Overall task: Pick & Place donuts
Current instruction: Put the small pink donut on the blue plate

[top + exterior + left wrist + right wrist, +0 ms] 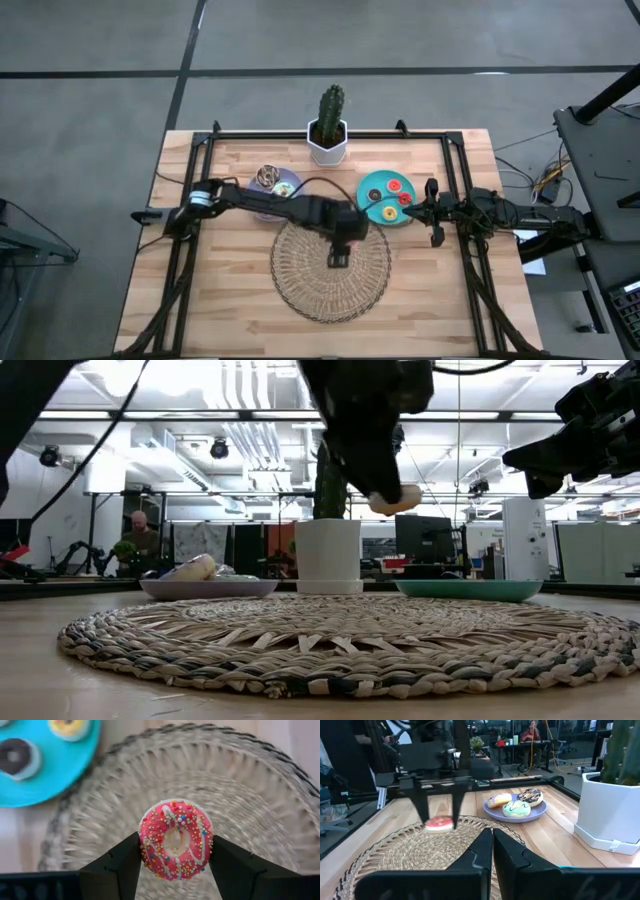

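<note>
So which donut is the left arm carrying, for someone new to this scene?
Find the round woven mat mid-table. Above its centre the left hand grips a pink donut with white drizzle and sprinkles, the only donut not on a plate.

Table [230, 300] is showing pale, matt wood planking. Mat [260, 805] is presenting rough, coarse woven wicker. Pink donut [175, 839] is displaying glossy icing with sprinkles. Left hand [175, 870] fingers [115, 870] are appearing matt black plastic.
</note>
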